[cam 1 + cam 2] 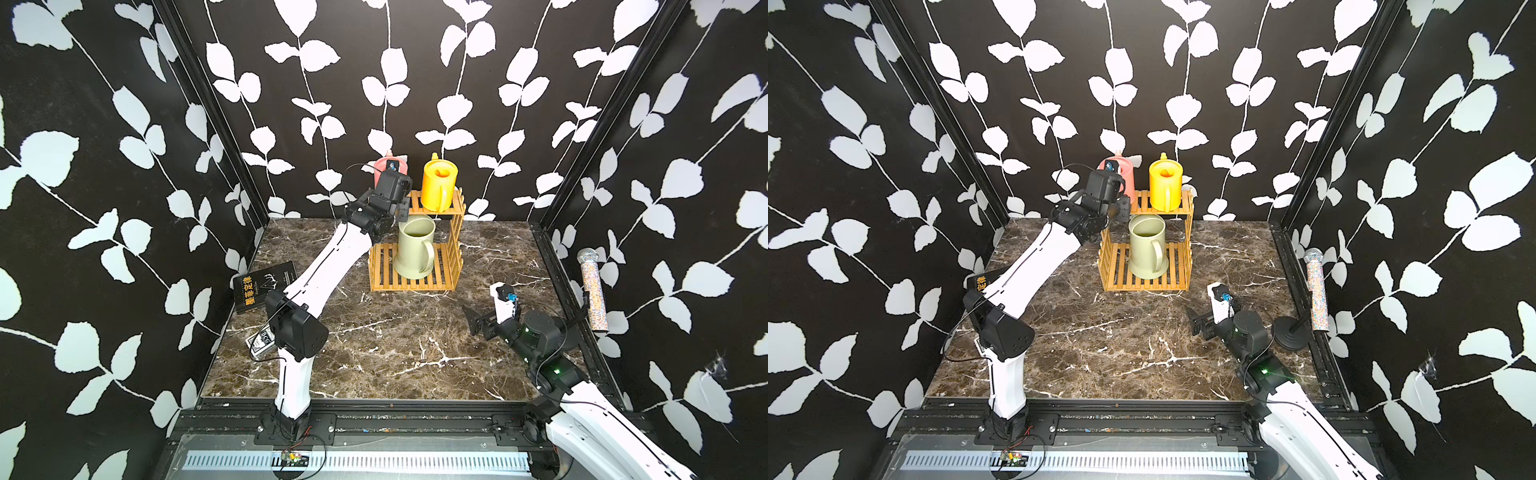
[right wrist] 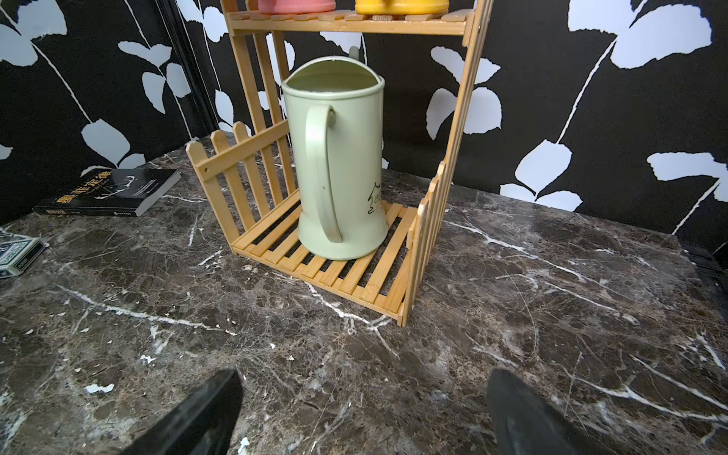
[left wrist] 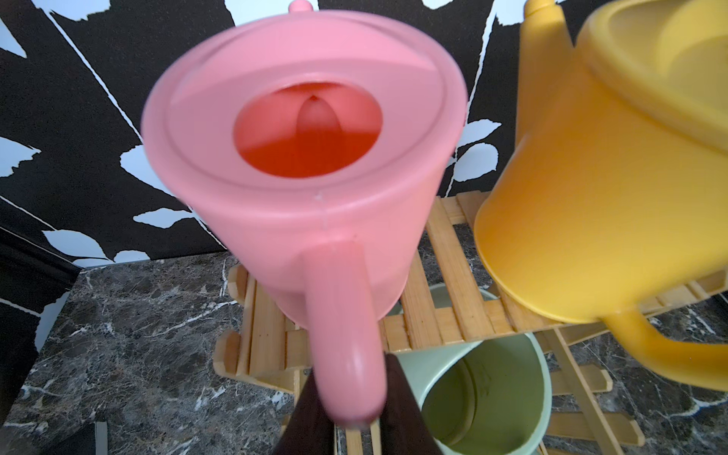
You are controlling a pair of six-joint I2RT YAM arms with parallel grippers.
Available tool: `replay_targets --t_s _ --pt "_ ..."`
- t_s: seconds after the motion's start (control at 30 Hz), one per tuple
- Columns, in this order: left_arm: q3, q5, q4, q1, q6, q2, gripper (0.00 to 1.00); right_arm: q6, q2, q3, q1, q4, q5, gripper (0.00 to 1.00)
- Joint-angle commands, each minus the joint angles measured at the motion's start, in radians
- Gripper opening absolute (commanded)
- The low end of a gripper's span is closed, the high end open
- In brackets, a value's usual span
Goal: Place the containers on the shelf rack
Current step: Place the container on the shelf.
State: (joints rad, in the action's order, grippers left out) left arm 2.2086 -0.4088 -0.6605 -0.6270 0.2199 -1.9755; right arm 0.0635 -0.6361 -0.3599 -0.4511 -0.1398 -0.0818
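Closest in, the left gripper (image 3: 348, 394) is starting to open around the handle of the pink watering can (image 3: 275, 236). The can's base is down at the top tier of the bamboo shelf rack (image 1: 415, 282), just above centre in both top views. Beside it on that tier the yellow watering can (image 1: 438, 183) stands upright. The pale green watering can (image 1: 413, 249) stands upright on the bottom tier. Right of centre, the right gripper (image 2: 364, 394) hangs over bare marble tabletop (image 1: 395, 340), jaws spread wide, holding nothing. A black book (image 1: 259, 286) lies at the table's left edge, and a glittery microphone (image 1: 592, 286) is at the right.
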Motion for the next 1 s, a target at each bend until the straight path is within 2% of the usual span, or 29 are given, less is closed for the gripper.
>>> replay_targets --t_s 0.0,0.13,0.57,0.77,0.83,0.97 --pt "-0.029 0.0 -0.026 0.006 -0.002 0.061 0.24 0.0 0.015 0.014 -0.006 -0.006 0.018 0.99" --pt "-0.054 0.013 -0.029 0.006 0.001 0.085 0.33 -0.004 0.025 0.013 -0.005 -0.005 0.027 0.99" --pt "-0.149 0.004 -0.015 0.007 -0.03 0.178 0.35 -0.012 0.035 0.0 -0.005 0.013 0.045 0.99" --pt "-0.218 -0.01 -0.006 0.007 -0.082 0.251 0.56 -0.023 0.045 -0.002 -0.005 0.03 0.094 0.99" --pt "-0.26 0.0 0.0 0.007 -0.106 0.284 0.59 -0.036 0.046 -0.004 -0.005 0.033 0.117 0.99" --pt "-0.362 0.089 0.017 0.007 -0.175 0.365 0.63 -0.082 0.038 -0.002 -0.005 0.039 0.169 0.99"
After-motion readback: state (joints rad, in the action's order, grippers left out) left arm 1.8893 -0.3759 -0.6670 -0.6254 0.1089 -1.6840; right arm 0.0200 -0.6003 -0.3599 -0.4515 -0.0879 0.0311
